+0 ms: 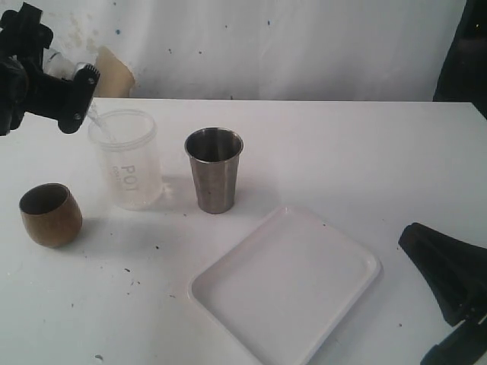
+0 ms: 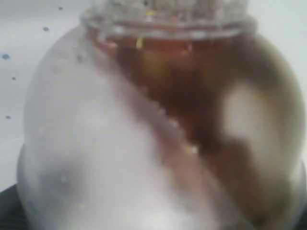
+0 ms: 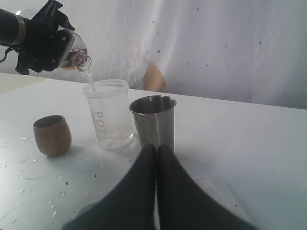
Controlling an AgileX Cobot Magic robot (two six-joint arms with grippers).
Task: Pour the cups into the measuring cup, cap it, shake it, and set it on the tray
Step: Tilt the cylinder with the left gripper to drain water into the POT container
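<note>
A translucent cup printed POT (image 1: 129, 163) stands on the table (image 1: 365, 167) beside a steel tumbler (image 1: 214, 169). Above it, the left gripper (image 3: 60, 48) clasps a tipped clear domed container (image 3: 76, 53), jaws spread wide, pouring in. A white tray (image 1: 285, 293) lies near. The right gripper (image 3: 156, 147) has its jaws pressed together.

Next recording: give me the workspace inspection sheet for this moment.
Surface: white table, with dark specks and wet spots.
Job's things: clear short-necked vessel tilted, thin stream falling into clear cup printed POT; brown cup and steel tumbler upright; white tray with nothing on it.
Clutter: nothing seen.
Claws: left claw grips the clear short-necked vessel; right claw shut, empty.
Cables: short black cable at the left arm.
Surroundings: stained white backdrop with tan patch.
</note>
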